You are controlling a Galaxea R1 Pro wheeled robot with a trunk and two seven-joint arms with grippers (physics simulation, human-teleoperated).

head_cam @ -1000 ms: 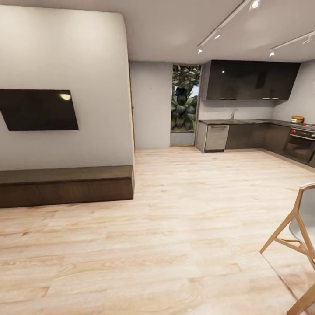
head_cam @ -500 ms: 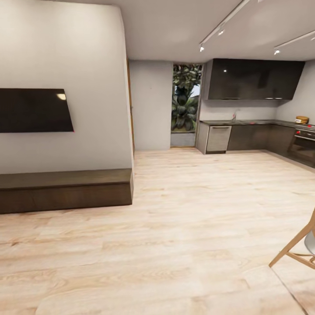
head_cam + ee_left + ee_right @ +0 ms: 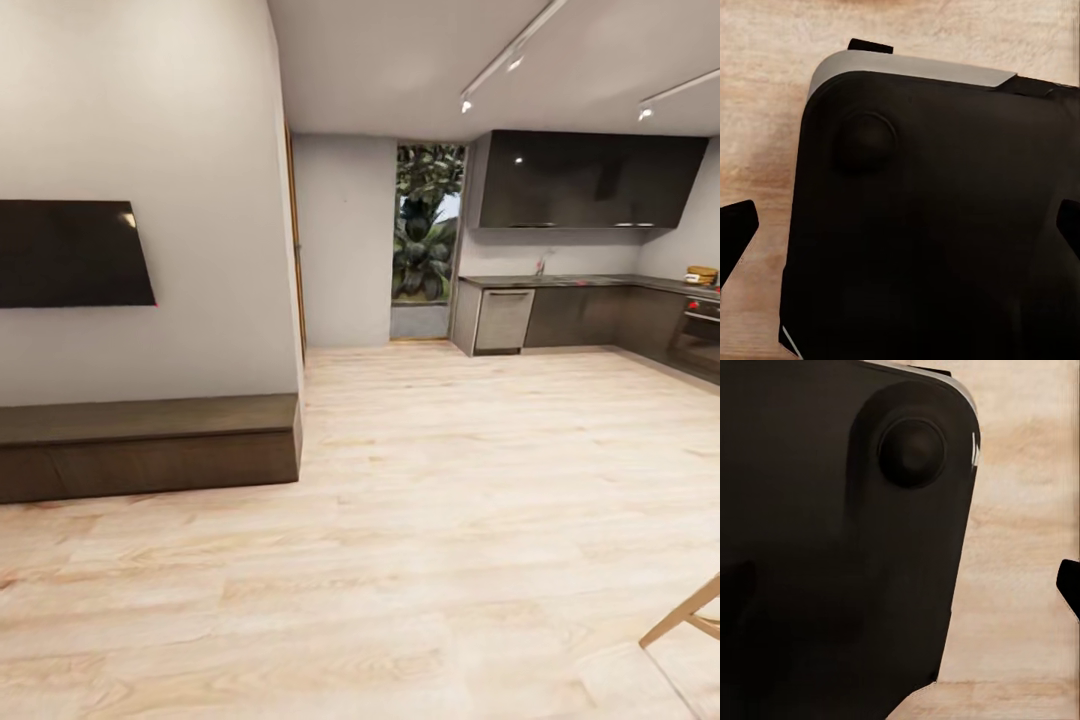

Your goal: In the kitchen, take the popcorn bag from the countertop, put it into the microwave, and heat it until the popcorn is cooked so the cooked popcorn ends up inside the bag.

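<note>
Fingertips point(image 3: 736, 232) of your left gripper point(image 3: 900, 232) stand wide apart, holding nothing, above the robot's black base point(image 3: 930, 225); the right gripper's state I cannot tell.

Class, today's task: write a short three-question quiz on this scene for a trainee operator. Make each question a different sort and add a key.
1. True or false: in the head view, the countertop lies far ahead, at the right.
2. What hangs on the wall above the low wooden bench? A) a mirror B) a dark screen C) a shelf
3. Fill in: the floor is pale ____.
Key: 1 true; 2 B; 3 wood.
</note>
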